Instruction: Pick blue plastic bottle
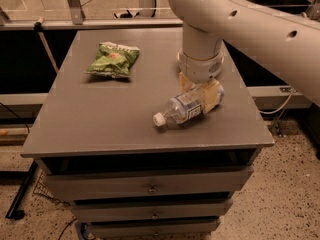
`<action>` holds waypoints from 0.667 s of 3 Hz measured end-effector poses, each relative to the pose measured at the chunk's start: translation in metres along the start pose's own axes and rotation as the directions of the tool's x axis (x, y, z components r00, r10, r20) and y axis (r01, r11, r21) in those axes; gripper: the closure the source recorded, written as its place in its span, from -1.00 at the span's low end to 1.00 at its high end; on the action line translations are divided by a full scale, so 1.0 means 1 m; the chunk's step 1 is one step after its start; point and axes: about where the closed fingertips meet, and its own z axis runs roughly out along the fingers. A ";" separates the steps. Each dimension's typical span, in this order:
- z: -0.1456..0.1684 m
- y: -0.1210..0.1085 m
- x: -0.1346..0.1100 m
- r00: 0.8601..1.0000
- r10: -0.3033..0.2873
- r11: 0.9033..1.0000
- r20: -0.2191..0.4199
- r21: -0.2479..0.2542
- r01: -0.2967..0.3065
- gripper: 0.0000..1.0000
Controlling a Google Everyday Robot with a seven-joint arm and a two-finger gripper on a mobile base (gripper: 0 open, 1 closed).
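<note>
The gripper [200,95] is closing its jaws around the base end of the clear blue-labelled plastic bottle [181,109], which lies near-right on the grey tabletop [100,119]; lifting remains.

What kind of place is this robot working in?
Probably a lab or workshop: a grey drawer cabinet serves as the table, loose cables trail over the speckled floor, and a robot arm reaches over it, its gripper at the bottle lying on top.
</note>
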 end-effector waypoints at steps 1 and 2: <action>-0.012 0.000 0.002 1.000 0.007 0.999 0.027 0.045 -0.008 0.68; -0.040 0.005 0.010 0.998 0.014 0.989 0.066 0.145 -0.023 1.00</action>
